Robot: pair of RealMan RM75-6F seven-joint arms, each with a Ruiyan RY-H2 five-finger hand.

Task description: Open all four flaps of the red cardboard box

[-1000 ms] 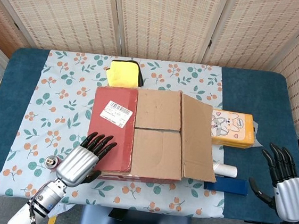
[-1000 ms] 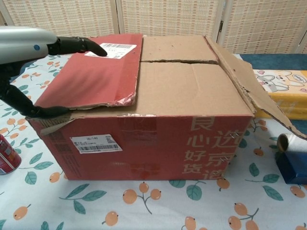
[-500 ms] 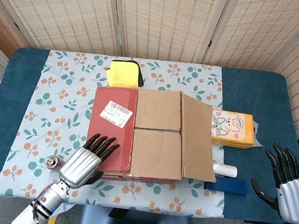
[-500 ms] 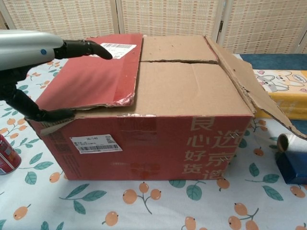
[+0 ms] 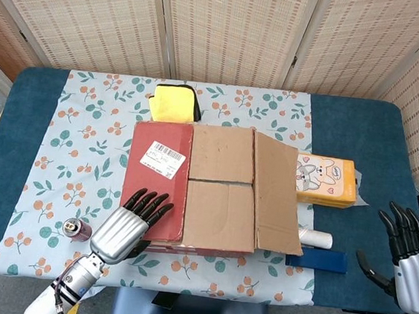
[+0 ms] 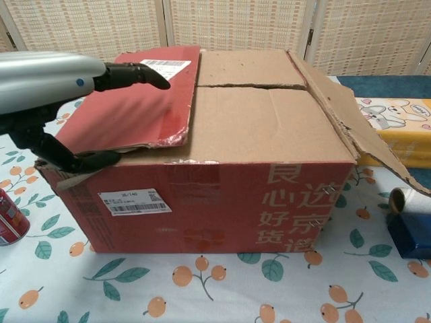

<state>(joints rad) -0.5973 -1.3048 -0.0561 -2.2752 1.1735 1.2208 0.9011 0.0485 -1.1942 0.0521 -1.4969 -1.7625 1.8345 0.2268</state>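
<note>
Blue table (image 5: 355,127) (floral cloth (image 5: 84,136) atop)

— What crowds the red cardboard box (image 5: 191,189)?
— A yellow pouch (image 5: 175,102) touching its far side; a tissue pack (image 5: 325,180), white roll (image 5: 313,236) and blue box (image 5: 317,260) under the raised right flap (image 5: 276,194); 1 can (image 5: 74,227) near the left corner.
— Open room?
— Bare blue table (image 5: 358,131) far right.

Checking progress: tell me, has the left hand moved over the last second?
Yes. The left hand slid rightward along the red flap, toward its inner edge.
</note>
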